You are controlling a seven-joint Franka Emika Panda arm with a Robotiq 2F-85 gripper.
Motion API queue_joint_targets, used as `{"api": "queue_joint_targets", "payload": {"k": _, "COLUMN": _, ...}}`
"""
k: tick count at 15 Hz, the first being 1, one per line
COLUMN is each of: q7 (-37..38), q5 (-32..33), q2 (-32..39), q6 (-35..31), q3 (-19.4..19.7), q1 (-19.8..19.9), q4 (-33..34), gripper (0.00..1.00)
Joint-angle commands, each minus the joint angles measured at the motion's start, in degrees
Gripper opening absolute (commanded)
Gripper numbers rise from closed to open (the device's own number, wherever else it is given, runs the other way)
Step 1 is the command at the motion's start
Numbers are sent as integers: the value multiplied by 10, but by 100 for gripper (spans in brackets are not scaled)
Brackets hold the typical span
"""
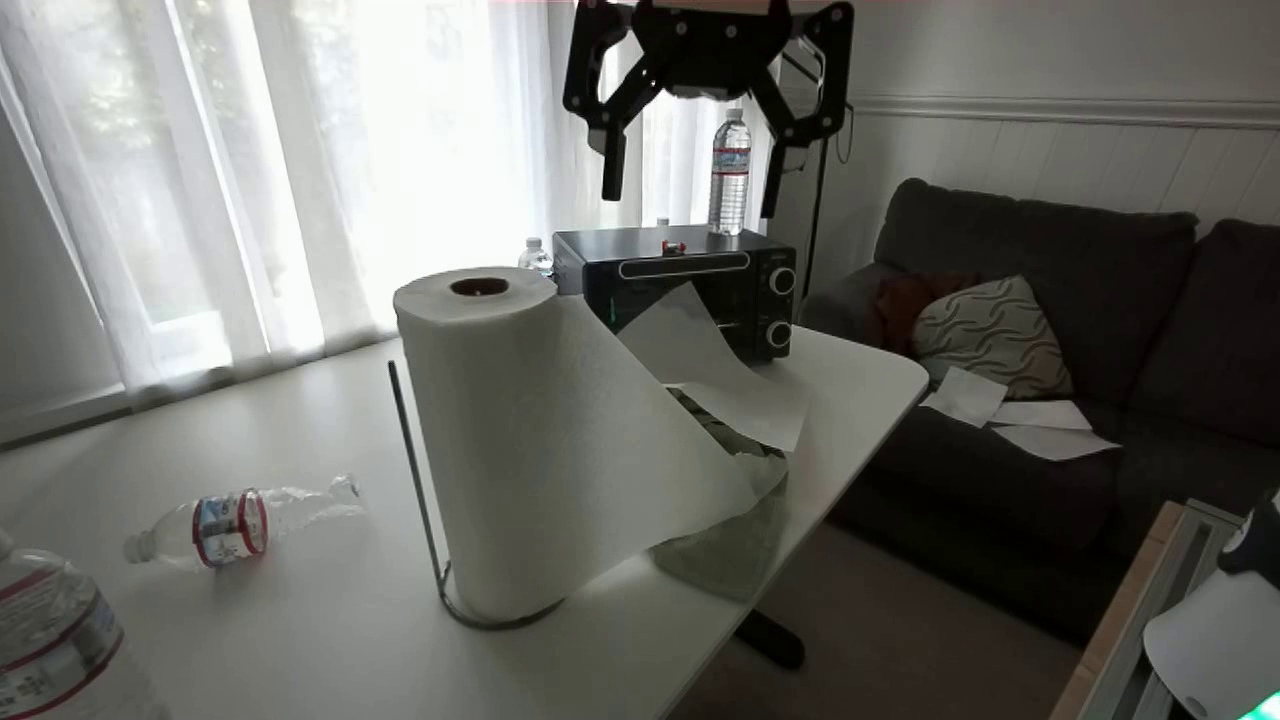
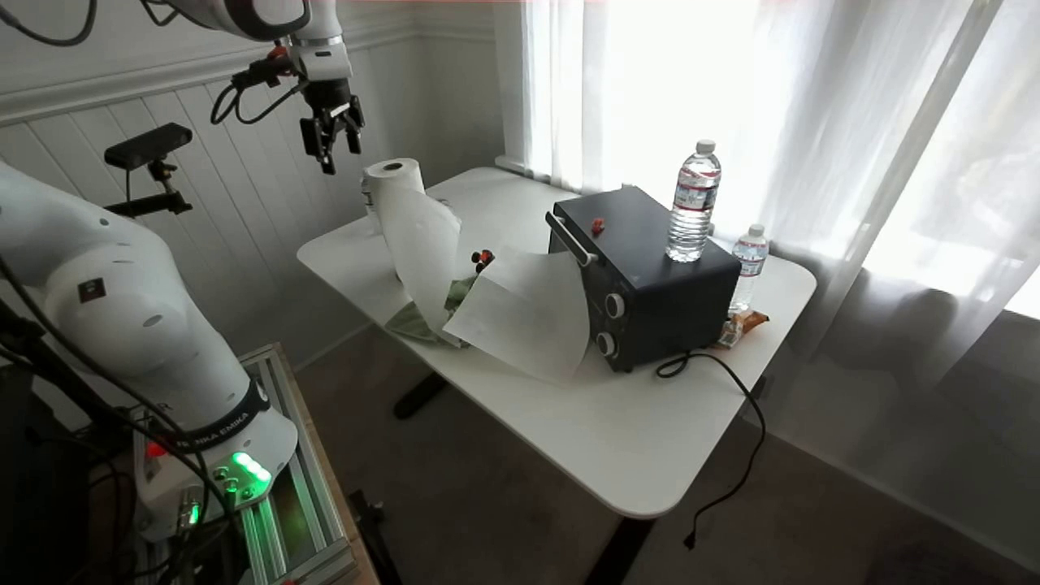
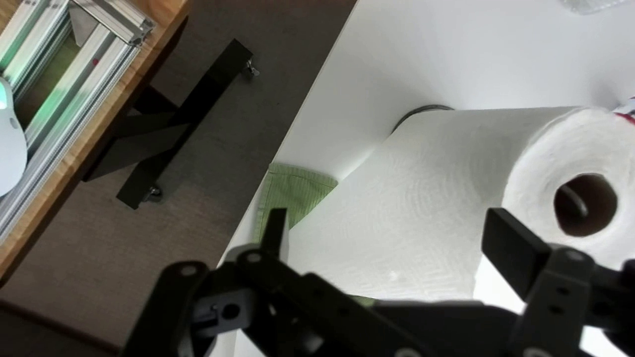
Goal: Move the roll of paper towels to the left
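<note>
Empty pincer [image 1: 691, 204] hangs high near upright roll [image 1: 490, 450]

Spread wide with nothing in its grip, the pincer points down from the top of the frame in an exterior view, touching nothing; the stance suggests a grasp from above, the gap set generously for so thick a target.

In the wrist view the roll takes up much of the right half, its hollow core turned to the lens. In an exterior view it stands left of centre on the counter [image 1: 300, 650], apparently held upright by its holder [image 1: 415, 468]: ring at the foot, rod just beside, post inside the core.

A loose sheet [image 1: 660, 450] trails from the roll over a green cloth [image 3: 297, 191] near the counter's edge and runs on toward the oven [image 2: 646, 280]; whether it touches there cannot be told. That tail will likely drag along, and perhaps pull the cloth, once the roll goes.

At right of centre in an exterior view, the oven's flat top gives an upright bottle [image 2: 695, 203] its perch. A crushed bottle [image 1: 225, 528] lies on its side at lower left in an exterior view, and could block a slide toward that edge of the frame. The task asks for a move left, without saying whose; with nothing gripped, it looks yet to start.
</note>
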State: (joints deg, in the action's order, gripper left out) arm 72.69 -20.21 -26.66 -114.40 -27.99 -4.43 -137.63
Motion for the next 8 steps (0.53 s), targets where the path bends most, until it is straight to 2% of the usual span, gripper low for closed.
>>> {"api": "queue_joint_targets", "payload": {"k": 1, "q7": 18, "q5": 18, "q2": 16, "q6": -6, "q3": 27, "q1": -31, "q4": 1, "gripper": 100}}
{"api": "queue_joint_targets", "payload": {"k": 8, "q7": 26, "q5": 20, "q2": 30, "q6": -7, "q3": 28, "q1": -33, "q4": 11, "gripper": 100}}
